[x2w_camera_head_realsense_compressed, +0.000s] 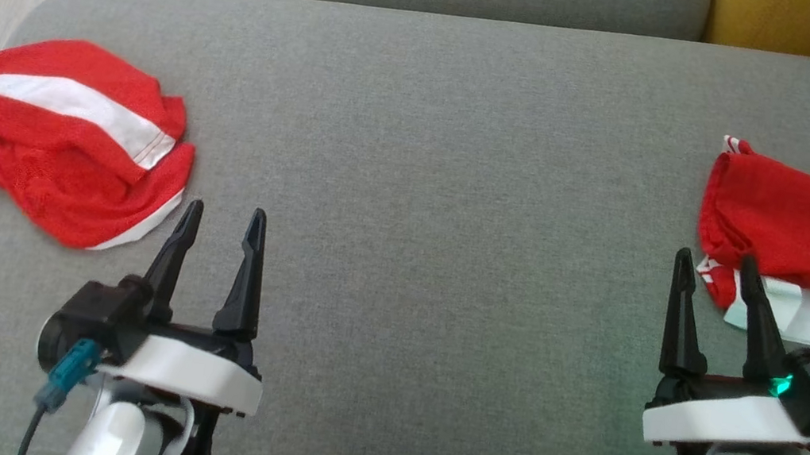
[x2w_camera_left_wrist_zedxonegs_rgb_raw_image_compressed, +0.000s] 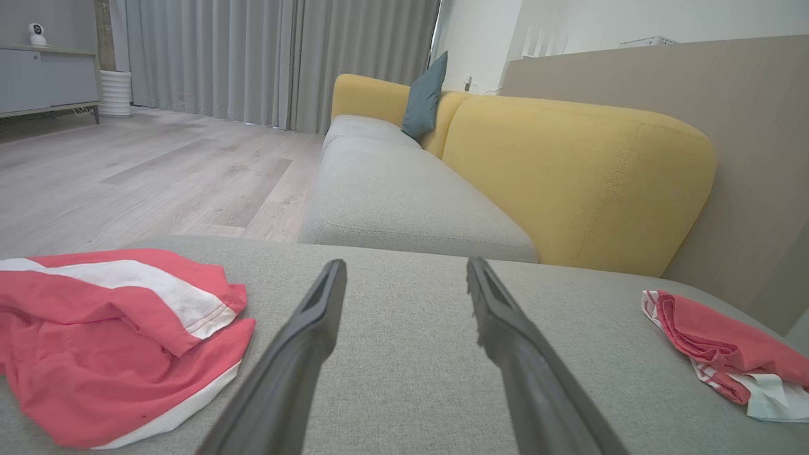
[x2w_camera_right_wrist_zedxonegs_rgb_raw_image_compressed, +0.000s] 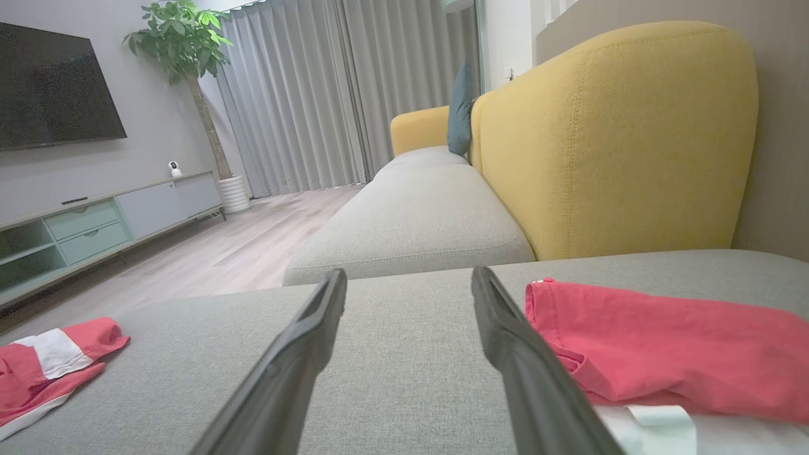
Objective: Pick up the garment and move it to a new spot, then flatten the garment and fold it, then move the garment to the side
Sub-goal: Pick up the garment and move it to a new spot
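The right-hand garment [x2w_camera_head_realsense_compressed: 806, 231] runs off the edge of the head view, so its full outline can't be made out. One dark finger of the right gripper [x2w_camera_head_realsense_compressed: 716, 258] crosses in front of its white part. Which of the two red pieces is the one to be handled, I cannot tell.

The left-hand garment [x2w_camera_head_realsense_compressed: 57, 135] lies bunched near the left end of the grey seat cushion [x2w_camera_head_realsense_compressed: 443, 185], just ahead of the left gripper [x2w_camera_head_realsense_compressed: 227, 210] and to its outer side. The other lies at the far right, just ahead of the right gripper, whose outer fingertip overlaps it in view — whether they touch is unclear. Both grippers have their fingers spread wide and hold nothing.

Both pieces are red with white. The left one is a fine mesh-like knit, rumpled in loose folds; the right one lies flatter. The cushion is coarse woven grey with rounded corners, and behind it is a mustard-yellow backrest [x2w_camera_left_wrist_zedxonegs_rgb_raw_image_compressed: 569, 177].
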Tool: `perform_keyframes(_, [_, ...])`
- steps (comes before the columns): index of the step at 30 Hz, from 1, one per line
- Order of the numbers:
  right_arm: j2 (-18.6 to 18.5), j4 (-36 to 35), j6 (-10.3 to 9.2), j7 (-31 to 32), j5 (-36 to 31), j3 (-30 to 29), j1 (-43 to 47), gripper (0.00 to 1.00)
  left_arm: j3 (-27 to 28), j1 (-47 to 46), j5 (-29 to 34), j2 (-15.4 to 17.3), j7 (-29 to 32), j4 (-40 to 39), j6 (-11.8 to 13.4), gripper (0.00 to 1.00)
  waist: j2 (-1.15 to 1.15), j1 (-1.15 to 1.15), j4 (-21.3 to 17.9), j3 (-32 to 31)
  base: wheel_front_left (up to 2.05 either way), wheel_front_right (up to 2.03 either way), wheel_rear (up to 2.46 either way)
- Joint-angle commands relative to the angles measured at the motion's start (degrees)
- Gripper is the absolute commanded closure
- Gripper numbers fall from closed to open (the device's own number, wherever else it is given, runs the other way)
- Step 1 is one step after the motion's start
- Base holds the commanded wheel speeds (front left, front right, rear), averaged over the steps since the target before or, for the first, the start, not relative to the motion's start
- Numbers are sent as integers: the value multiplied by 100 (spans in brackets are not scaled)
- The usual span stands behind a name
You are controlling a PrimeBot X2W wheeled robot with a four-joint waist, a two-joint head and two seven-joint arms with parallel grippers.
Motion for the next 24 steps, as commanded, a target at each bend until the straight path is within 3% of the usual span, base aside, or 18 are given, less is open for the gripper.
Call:
perform_keyframes(1, [-9,-167,36,-62,30,136,-80,0,151,-241,15,37,-31,-171,24,0,0,0,41,-8,0,0,0])
perform_keyframes(10, [-9,-137,36,-62,-4,220,-37,0,139,-275,-8,37,-31,-173,55,0,0,0,526,-53,0,0,0])
perform_keyframes(24, [-9,44,36,-62,62,731,-31,0,526,-176,26,37,-31,-143,135,0,0,0,2101,-103,0,0,0])
